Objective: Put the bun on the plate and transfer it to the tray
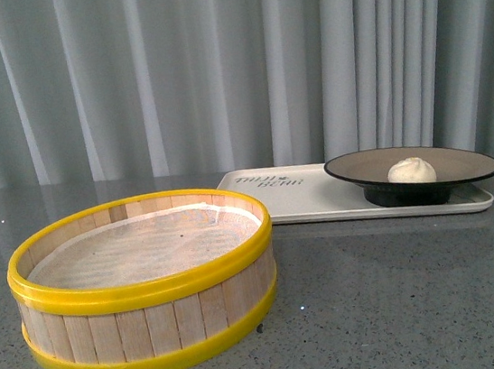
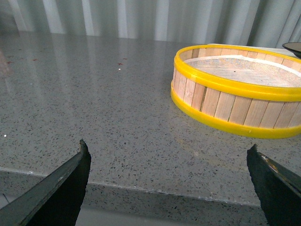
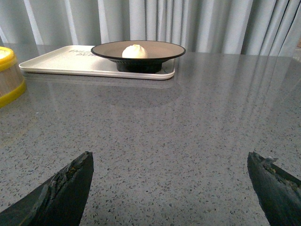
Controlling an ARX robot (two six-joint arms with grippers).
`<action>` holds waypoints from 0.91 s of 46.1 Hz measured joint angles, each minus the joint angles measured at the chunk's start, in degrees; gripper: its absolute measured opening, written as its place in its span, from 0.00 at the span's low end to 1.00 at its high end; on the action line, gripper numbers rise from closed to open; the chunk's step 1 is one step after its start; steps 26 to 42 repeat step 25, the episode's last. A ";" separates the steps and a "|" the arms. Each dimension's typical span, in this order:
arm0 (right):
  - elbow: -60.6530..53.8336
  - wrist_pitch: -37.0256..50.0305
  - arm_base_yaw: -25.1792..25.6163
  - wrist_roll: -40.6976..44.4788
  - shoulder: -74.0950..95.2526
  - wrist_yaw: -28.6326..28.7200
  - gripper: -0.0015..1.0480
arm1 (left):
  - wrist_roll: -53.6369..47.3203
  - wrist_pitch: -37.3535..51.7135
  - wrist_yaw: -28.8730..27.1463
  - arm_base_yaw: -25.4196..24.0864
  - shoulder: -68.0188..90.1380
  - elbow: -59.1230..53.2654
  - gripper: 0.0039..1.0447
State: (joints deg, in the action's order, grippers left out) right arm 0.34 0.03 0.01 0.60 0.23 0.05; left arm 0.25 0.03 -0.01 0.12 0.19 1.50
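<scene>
Front view shows my pale steamed bun (image 1: 411, 170) resting on the black-rimmed beige plate (image 1: 462, 159) atop the cream rectangular tray (image 1: 308, 196), job seemingly done, both arms' fingers wide open, empty.

Soft even light, sharp focus, faint tabletop (image 3: 197, 117) glare.

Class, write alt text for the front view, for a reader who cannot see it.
A white bun sits on a black-rimmed plate, which stands on the right end of a cream tray on a grey speckled table. Nearer, to the left, is an empty yellow-rimmed wooden steamer basket; grey curtains hang behind.
</scene>
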 joint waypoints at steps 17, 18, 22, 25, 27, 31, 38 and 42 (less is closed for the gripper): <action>0.00 0.00 0.00 0.00 0.00 0.00 0.92 | 0.02 0.00 0.00 0.00 0.00 0.00 0.94; 0.00 0.00 0.00 0.00 0.00 0.00 0.92 | 0.02 0.00 0.00 0.00 0.00 0.00 0.94; -0.02 0.00 0.00 0.00 0.00 0.00 0.92 | 0.02 0.00 0.00 0.00 0.00 0.00 0.94; -0.02 0.00 0.00 0.00 0.00 0.00 0.92 | 0.00 0.00 0.00 0.00 0.00 0.00 0.94; -0.02 0.00 0.00 0.00 0.00 0.00 0.92 | 0.00 0.00 0.00 0.00 0.00 0.00 0.94; -0.02 0.00 0.00 0.00 0.00 0.00 0.92 | 0.00 0.00 0.00 0.00 0.00 0.00 0.94; -0.02 0.00 0.00 0.00 0.00 0.00 0.92 | 0.00 0.00 0.00 0.00 0.00 0.00 0.94; -0.02 0.00 0.00 0.00 0.00 0.00 0.92 | 0.00 0.00 0.00 0.00 0.00 0.00 0.94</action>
